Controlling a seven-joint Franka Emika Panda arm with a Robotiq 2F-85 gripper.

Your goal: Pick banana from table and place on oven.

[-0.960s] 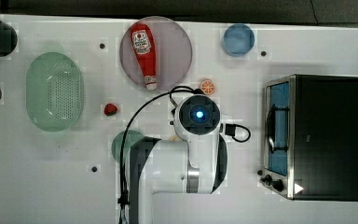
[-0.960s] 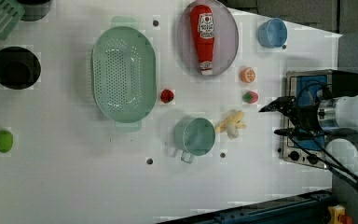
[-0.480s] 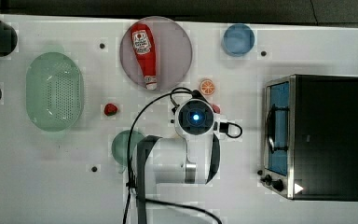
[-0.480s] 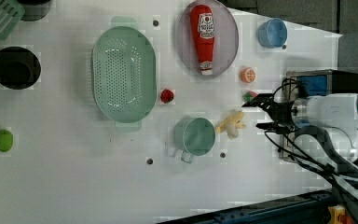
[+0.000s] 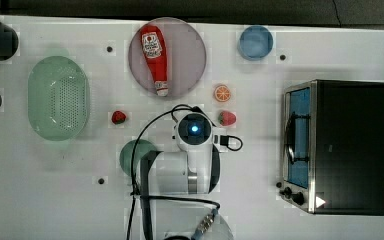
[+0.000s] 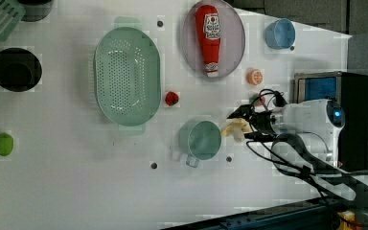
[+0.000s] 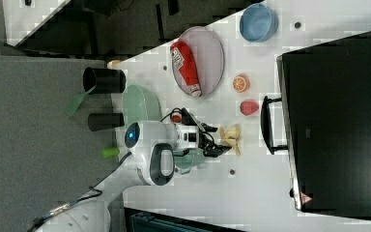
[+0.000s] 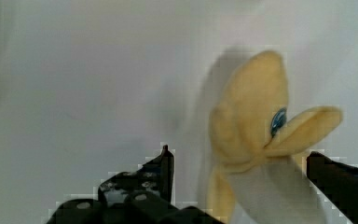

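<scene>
- Ketchup bottle (image 5: 155,56) lying on a grey plate (image 5: 190,55)
- Green colander (image 5: 58,97)
- Blue bowl (image 5: 255,42)
- Green cup (image 6: 201,140)
- Orange slice (image 5: 222,93)
- Two strawberries (image 5: 119,117)
- Lime (image 6: 4,144)

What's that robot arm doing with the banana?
The robot arm is reaching for a peeled banana that lies on the white table. Its gripper is open, with one finger on each side of the banana, and it has not closed on it yet. The banana lies beside a green cup. The oven where it should go has nothing on its black top.
</scene>
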